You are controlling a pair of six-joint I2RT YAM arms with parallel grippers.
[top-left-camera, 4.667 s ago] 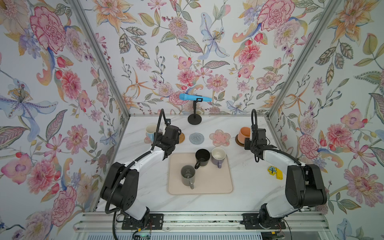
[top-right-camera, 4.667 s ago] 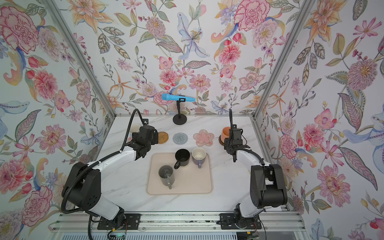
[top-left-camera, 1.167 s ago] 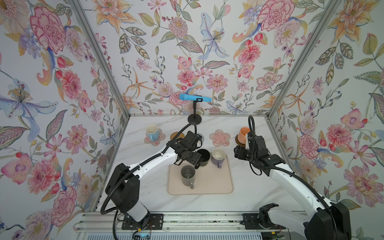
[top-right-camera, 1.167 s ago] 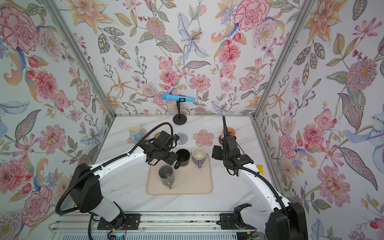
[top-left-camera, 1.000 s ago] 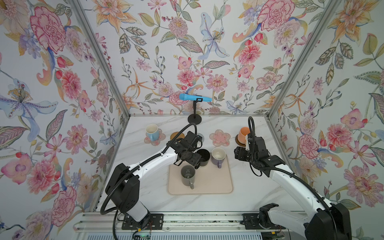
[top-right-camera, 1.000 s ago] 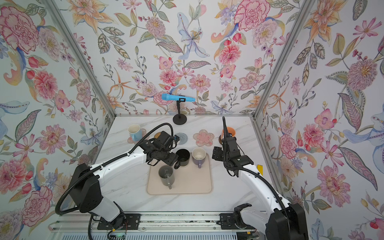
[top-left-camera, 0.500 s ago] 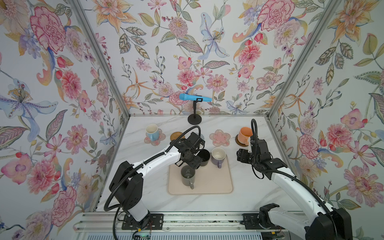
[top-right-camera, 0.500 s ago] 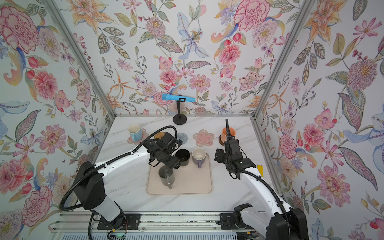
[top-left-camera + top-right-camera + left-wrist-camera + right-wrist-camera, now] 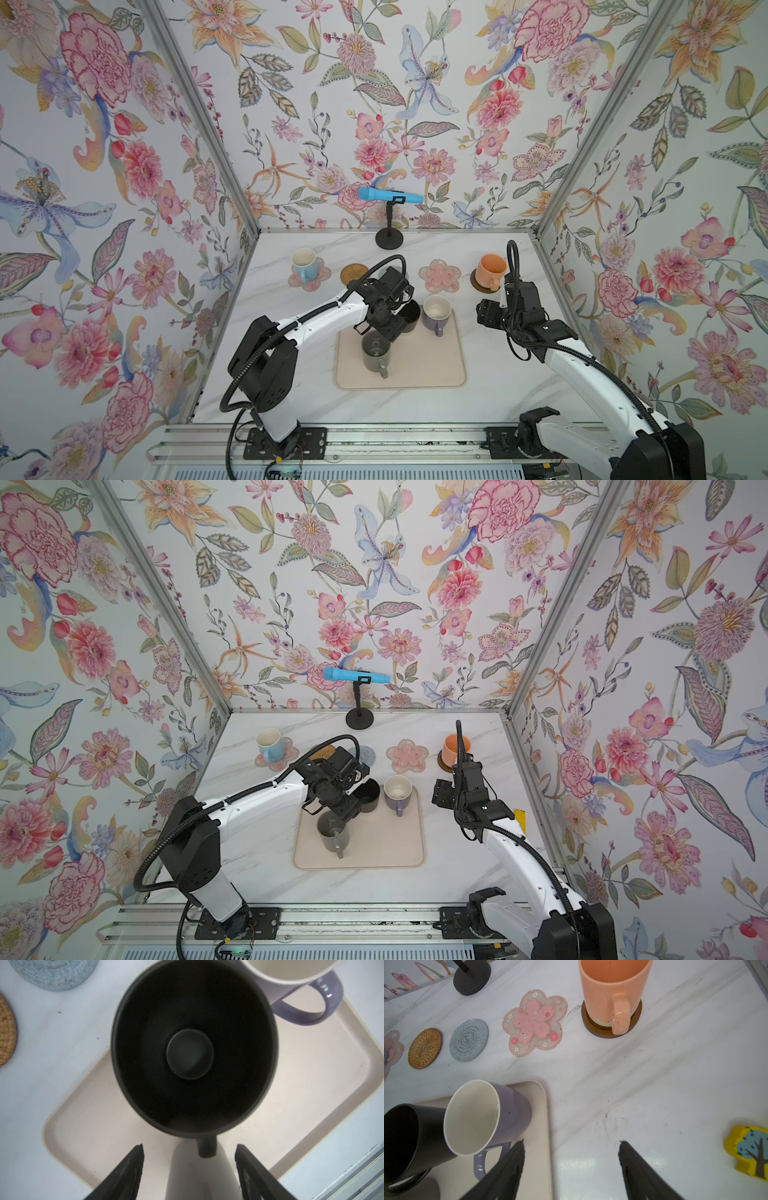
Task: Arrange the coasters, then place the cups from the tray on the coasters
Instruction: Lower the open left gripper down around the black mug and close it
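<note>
The beige tray [image 9: 436, 365] holds a black mug [image 9: 409, 316], a grey mug [image 9: 376, 353] and a purple mug [image 9: 436, 311]. My left gripper [image 9: 189, 1151] hangs open over the tray, its fingers [image 9: 128, 1167] on either side of the black mug's handle [image 9: 206, 1147], with gaps showing. My right gripper [image 9: 571, 1147] is open and empty over the table, beside the tray's right edge [image 9: 548, 1126]. In the back row a light blue mug [image 9: 303, 264] stands on a pink flower coaster [image 9: 316, 278]. The rattan coaster [image 9: 353, 274], grey-blue coaster [image 9: 368, 754] and a second pink flower coaster [image 9: 439, 274] are bare. An orange mug [image 9: 490, 268] sits on the dark brown disc [image 9: 478, 284].
A black stand base [image 9: 389, 240] carrying a blue microphone [image 9: 388, 195] stands at the back wall, behind the coasters. A yellow tree-shaped block [image 9: 747, 1151] lies on the table to the right of my right gripper. Flowered walls close in three sides.
My left gripper has come from beside the rattan coaster rightward and toward the front, to the black mug's handle. My right gripper has drawn back from the orange mug toward the tray's right side.
</note>
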